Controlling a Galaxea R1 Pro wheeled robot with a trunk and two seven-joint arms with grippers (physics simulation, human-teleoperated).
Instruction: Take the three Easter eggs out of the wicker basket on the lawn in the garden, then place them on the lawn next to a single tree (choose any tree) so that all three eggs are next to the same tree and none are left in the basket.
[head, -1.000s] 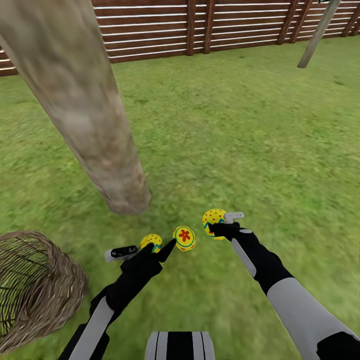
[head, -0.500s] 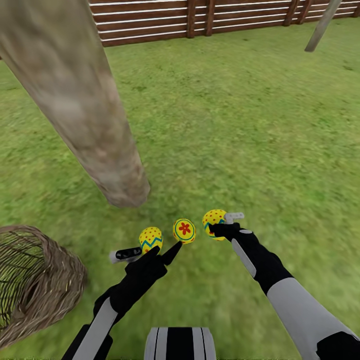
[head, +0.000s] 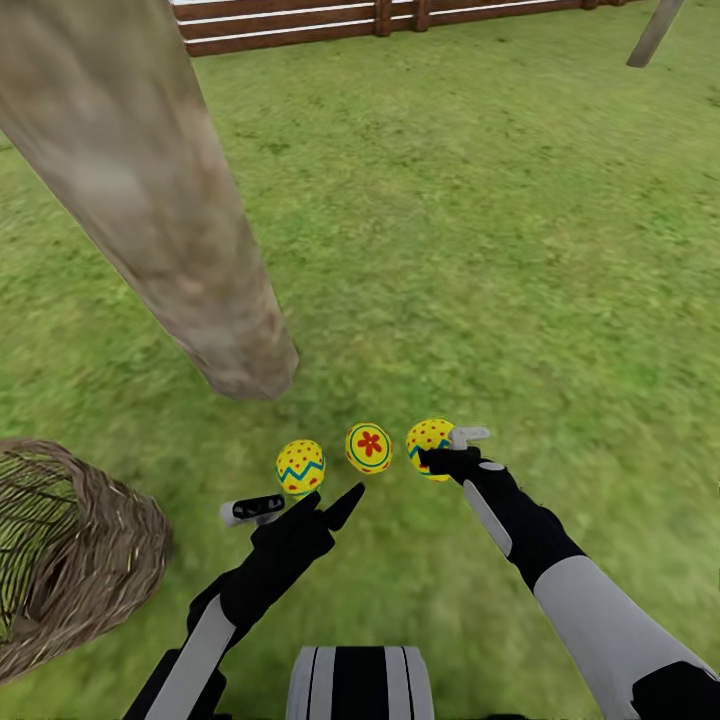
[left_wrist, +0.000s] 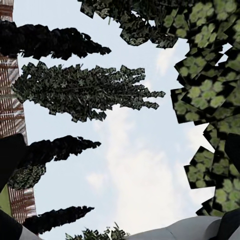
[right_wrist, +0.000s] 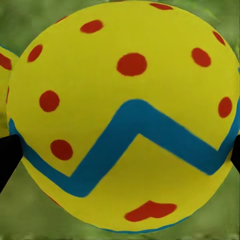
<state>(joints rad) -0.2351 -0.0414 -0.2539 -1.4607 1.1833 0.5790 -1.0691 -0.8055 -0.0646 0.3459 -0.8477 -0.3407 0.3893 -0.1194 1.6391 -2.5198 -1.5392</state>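
Right claw (head: 438, 450) clamped on a dotted egg (head: 428, 436), left claw (head: 300, 500) spread open, empty, near tree trunk (head: 170, 230).

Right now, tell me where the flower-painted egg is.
In the head view, the flower egg lies on the lawn, middle of the three eggs, just this side of the tree trunk's base.

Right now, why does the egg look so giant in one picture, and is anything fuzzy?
In the right wrist view the camera sits right against the held egg, so it looks huge and sharp while the grass behind is blurry. In the head view the tree trunk leans and looks smeared, and the lawn is soft. The left wrist view looks up at bright sky.
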